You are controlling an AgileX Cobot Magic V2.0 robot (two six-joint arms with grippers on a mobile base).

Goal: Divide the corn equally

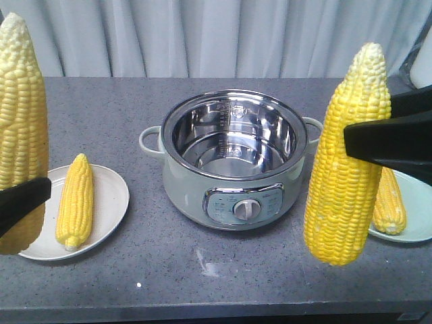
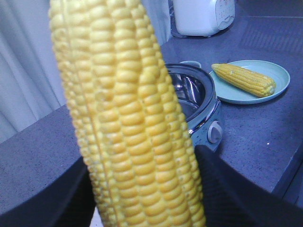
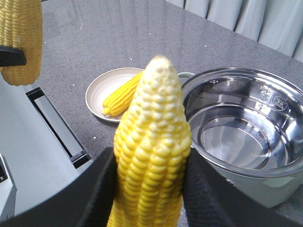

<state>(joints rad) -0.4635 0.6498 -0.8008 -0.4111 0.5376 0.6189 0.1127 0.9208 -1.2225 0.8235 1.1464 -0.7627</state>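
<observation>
My left gripper (image 1: pixel 23 196) (image 2: pixel 147 189) is shut on a corn cob (image 1: pixel 20 128) (image 2: pixel 128 118), held upright above the white plate (image 1: pixel 115 199). A second cob (image 1: pixel 75 200) (image 3: pixel 122 94) lies on that plate. My right gripper (image 1: pixel 361 138) (image 3: pixel 149 189) is shut on another corn cob (image 1: pixel 347 155) (image 3: pixel 154 137), upright and tip up, in the air in front of the pale green plate (image 1: pixel 418 219) (image 2: pixel 279 75). One more cob (image 1: pixel 390 202) (image 2: pixel 244 79) lies on the green plate.
An electric pot (image 1: pixel 233 158) (image 3: pixel 246 127) with a bare steel bowl stands mid-table between the plates. A white appliance (image 2: pixel 203 16) sits behind the green plate. The table's front edge (image 1: pixel 216 312) is close. Curtains hang at the back.
</observation>
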